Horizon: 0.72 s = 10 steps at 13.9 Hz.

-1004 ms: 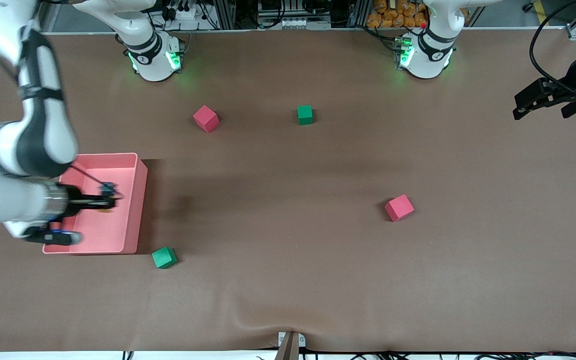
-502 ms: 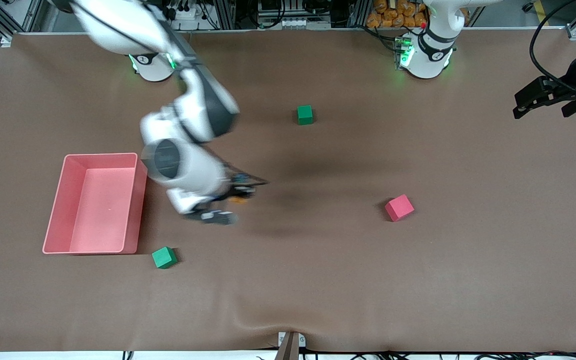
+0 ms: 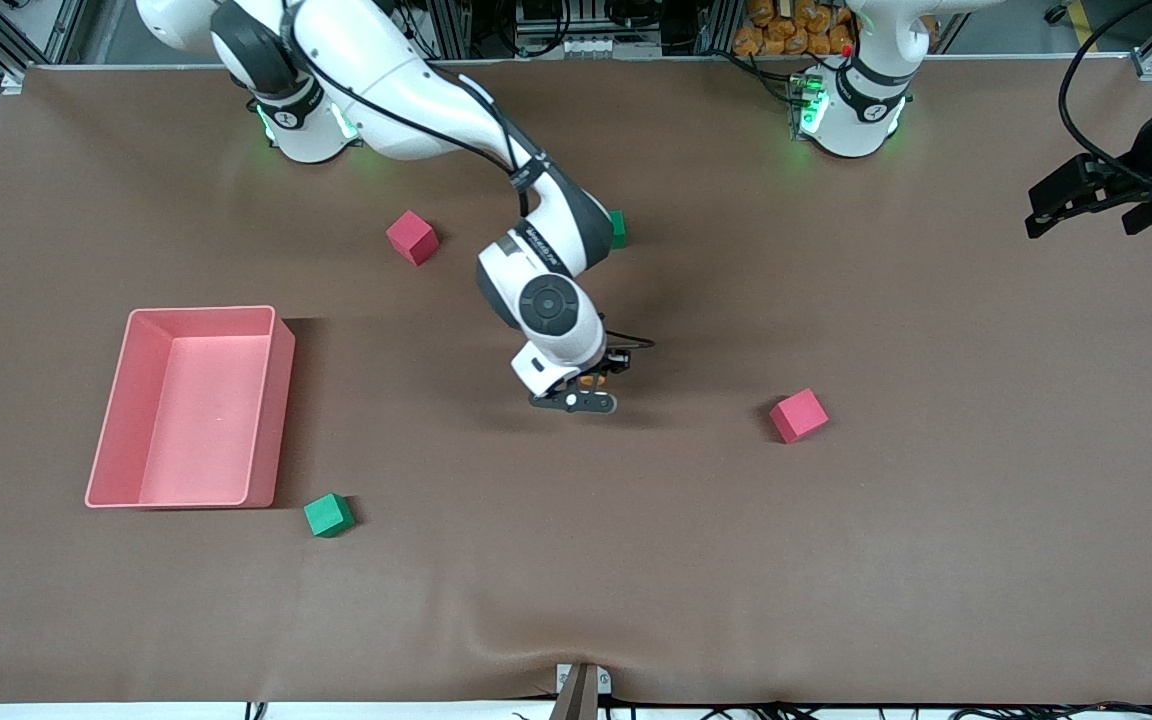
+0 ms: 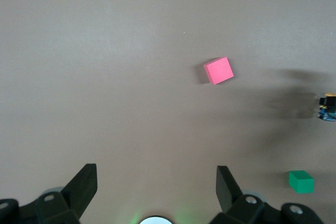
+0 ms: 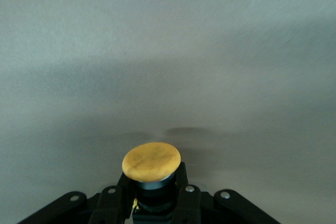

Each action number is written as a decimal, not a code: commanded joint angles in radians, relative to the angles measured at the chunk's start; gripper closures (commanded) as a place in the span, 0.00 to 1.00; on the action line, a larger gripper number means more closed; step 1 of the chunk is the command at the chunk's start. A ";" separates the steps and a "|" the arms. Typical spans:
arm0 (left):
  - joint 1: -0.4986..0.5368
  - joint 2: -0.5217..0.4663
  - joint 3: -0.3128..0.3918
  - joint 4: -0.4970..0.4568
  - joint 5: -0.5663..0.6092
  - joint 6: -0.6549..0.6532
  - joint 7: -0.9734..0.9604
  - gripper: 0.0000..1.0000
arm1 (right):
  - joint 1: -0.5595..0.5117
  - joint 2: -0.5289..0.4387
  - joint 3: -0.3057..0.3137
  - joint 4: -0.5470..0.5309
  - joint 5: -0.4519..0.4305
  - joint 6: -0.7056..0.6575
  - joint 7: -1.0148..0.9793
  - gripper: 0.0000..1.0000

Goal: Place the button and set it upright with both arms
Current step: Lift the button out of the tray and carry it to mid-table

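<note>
The button point(image 5: 151, 161) shows its round orange cap above a black body, clamped between the fingers of my right gripper point(image 5: 151, 196). In the front view the right gripper point(image 3: 591, 388) hangs low over the middle of the table, with a bit of the orange button point(image 3: 591, 380) showing under the wrist. The left wrist view catches the button point(image 4: 328, 107) at its edge. My left gripper point(image 3: 1061, 200) waits over the left arm's end of the table. In its own wrist view the left gripper point(image 4: 156, 184) stands open with nothing between its fingers.
A pink tray point(image 3: 201, 312) sits at the right arm's end. Pink cubes point(image 3: 412, 237) point(image 3: 798, 415) and green cubes point(image 3: 329, 515) point(image 3: 618, 228) lie scattered on the brown table; the right arm partly covers one green cube. The left wrist view shows a pink cube point(image 4: 219, 70) and a green cube point(image 4: 301, 181).
My right arm has swung from over the pink tray to the middle of the table, carrying the button. The left arm has not moved.
</note>
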 commanded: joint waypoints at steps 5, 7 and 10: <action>0.011 -0.003 0.000 0.005 -0.001 -0.013 0.020 0.00 | 0.069 0.073 -0.012 0.086 -0.053 -0.021 0.037 1.00; 0.011 -0.003 0.002 0.006 0.001 -0.013 0.017 0.00 | 0.073 0.079 -0.011 0.083 -0.053 0.017 0.069 0.83; 0.009 -0.001 0.002 0.006 0.001 -0.013 0.014 0.00 | 0.058 0.072 -0.011 0.090 -0.056 0.025 0.073 0.00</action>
